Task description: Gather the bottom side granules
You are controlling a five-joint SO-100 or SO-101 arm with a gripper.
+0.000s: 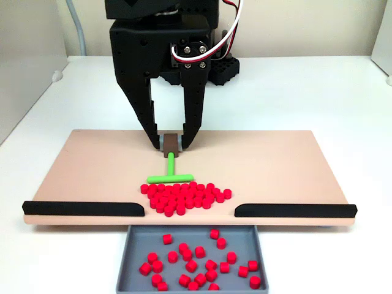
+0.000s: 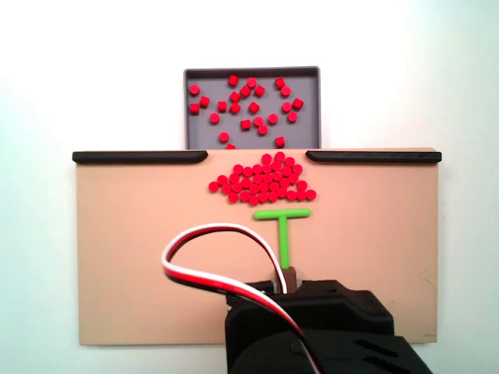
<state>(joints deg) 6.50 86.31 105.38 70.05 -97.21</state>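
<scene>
Resting on a white table [image 1: 343,92] is a flat, matte, pale pink board [image 1: 275,171] of rectangular shape, seen in both fixed views. Along one long edge of the board two low black rails [image 1: 82,208] are set, smooth and rounded at their ends, with a gap left between them. Just beyond that gap a shallow grey tray [image 1: 125,257] with thin upright walls is placed against the board's edge.

The arm's black plastic body, blocky and faintly glossy, is seen above the far side of the board, with a red, white and black cable [image 2: 203,241] looping from it. The gripper [image 1: 172,144] is pointed down at the board, its two tapering black fingers closed on a small brown block [image 1: 171,143], which is fixed to the stem end of a bright green T-shaped tool [image 1: 169,171]. The tool is made of smooth round rod; its stem runs away from the claw and its crossbar lies flat on the board.

The granules [image 1: 184,197] are tiny matte red pellets of short cylindrical form. One dense pile is heaped on the board directly against the far side of the crossbar from the claw, between the crossbar and the gap in the rails, so that the tool's full stem separates the pile from the fingertips. More granules [image 1: 196,260] are scattered loosely over the tray floor, well apart from the claw.
</scene>
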